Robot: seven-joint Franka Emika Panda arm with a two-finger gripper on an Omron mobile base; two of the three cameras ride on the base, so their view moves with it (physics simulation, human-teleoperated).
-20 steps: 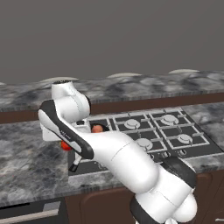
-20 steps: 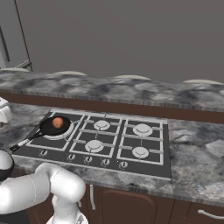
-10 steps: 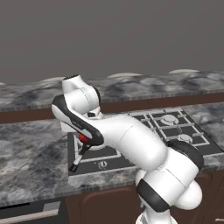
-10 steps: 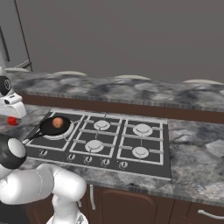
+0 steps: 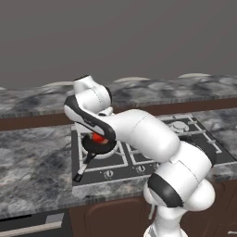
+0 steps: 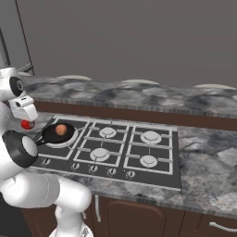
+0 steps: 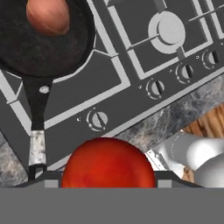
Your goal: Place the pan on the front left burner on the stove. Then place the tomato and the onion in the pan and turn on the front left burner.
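I see the gripper [image 7: 108,175] clamped on the glossy red tomato [image 7: 108,164] above the dark stove's [image 7: 131,94] front-left corner; orange-tan onion [image 7: 48,16] sits in the black frying pan [image 7: 39,48].

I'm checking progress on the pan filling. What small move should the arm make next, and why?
Probably carry the tomato over the pan before letting go. The hand holds the tomato above the stove's front-left corner, short of the pan, where the onion already lies.
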